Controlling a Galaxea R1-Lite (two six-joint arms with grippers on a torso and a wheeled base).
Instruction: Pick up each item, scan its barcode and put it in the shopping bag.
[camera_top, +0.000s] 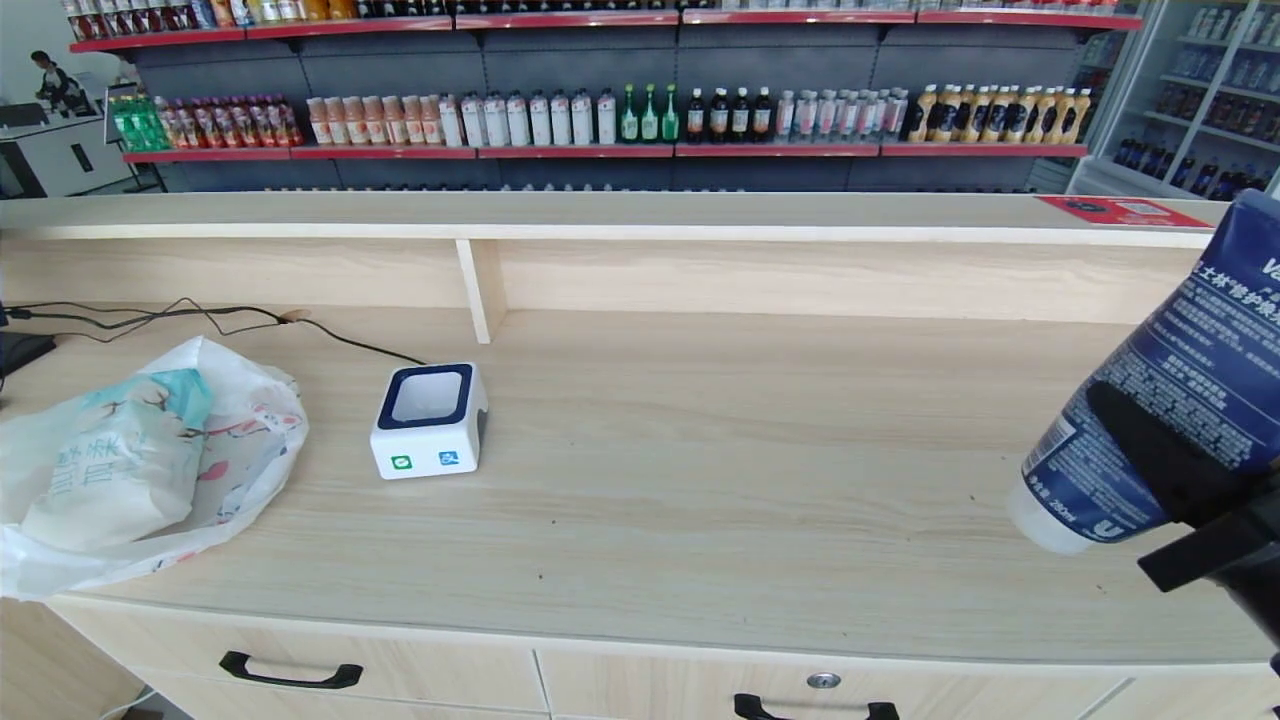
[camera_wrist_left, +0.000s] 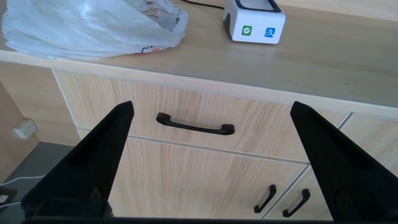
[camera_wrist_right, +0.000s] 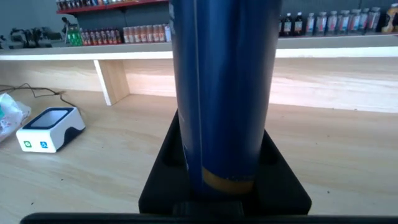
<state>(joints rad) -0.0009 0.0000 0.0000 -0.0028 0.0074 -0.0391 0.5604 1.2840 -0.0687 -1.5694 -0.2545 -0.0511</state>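
Clearly, the right gripper (camera_top: 1165, 450) was clamped on the blue bottle (camera_top: 1180, 380) at the right edge of the frame, its long axis tilted, white cap toward the lower left. The scanner (camera_top: 428, 420) stood well apart, left of centre, with the shopping bag (camera_top: 250, 440) beyond it. The left gripper (camera_wrist_left: 211, 109) hung with fingers wide before a drawer (camera_wrist_left: 186, 155).

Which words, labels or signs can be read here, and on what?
Blue tube: dense white print, too small to read reliably.
Scanner: one green and one blue icon, no words.
Pack inside the shopping bag: large pale characters, blurred.
Red sign on the counter ledge: unreadable.
Shelf bottles: labels too small.
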